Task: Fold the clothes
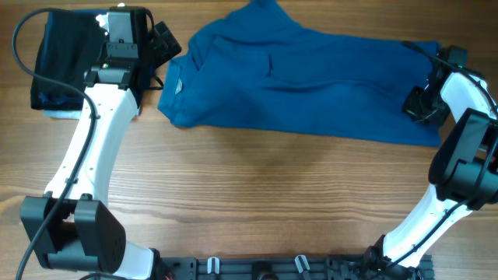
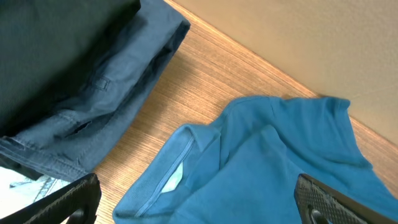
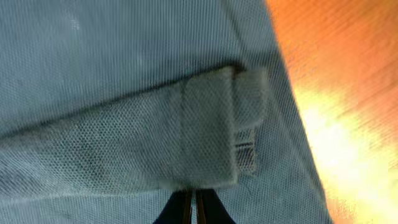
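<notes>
overhead: polo shirt (image 1: 303, 82) lies flat on the bench (image 1: 257, 194), long axis from 9 to 3 o'clock. collar (image 1: 176, 84) at the 9 o'clock end, hem at the 3 o'clock end, one sleeve (image 1: 261, 14) poking out toward 12. some loose creases across the middle.

stack of folded dark garments (image 1: 66, 58) sits in the 10 o'clock corner, apart from the shirt.

left arm: stretched from its base at 7 o'clock up toward 11. left hand (image 1: 162, 58) is between the dark stack and the collar. left wrist view: fingers (image 2: 62, 199) spread wide, nothing between them, above the collar and bare wood.

right arm: rises from 5 o'clock, elbow bent at 3, wrist turned inward. right hand (image 1: 419, 103) is over the hem edge. right wrist view: fingertips (image 3: 191, 210) pressed together, right at the folded side vent (image 3: 245, 124) of the hem. cannot tell whether any fabric is caught between them.
</notes>
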`<control>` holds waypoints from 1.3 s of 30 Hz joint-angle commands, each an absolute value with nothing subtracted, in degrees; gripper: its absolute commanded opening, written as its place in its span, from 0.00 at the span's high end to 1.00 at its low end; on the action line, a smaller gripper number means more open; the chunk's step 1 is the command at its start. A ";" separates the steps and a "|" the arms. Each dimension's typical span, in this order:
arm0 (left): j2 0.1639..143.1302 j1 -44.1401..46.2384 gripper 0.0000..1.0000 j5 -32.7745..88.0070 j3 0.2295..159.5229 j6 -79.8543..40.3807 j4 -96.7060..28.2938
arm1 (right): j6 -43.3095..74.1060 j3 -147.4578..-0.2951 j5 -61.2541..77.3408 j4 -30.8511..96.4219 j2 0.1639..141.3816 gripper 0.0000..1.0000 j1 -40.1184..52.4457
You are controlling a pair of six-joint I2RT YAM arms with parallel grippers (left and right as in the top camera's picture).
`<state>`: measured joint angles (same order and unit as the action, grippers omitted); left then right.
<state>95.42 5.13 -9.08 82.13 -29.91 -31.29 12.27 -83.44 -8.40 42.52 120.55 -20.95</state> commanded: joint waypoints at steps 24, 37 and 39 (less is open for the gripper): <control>95.92 4.80 0.00 -9.02 82.13 -30.48 -31.16 | -1.72 -84.51 28.77 32.23 113.12 0.96 -0.84; 95.92 4.80 0.00 -9.02 82.13 -30.48 -31.16 | -5.06 -84.51 8.16 24.05 124.31 0.96 19.07; 95.92 4.80 0.00 -9.02 82.13 -30.48 -31.14 | -5.19 -84.51 6.70 21.54 124.77 0.96 19.07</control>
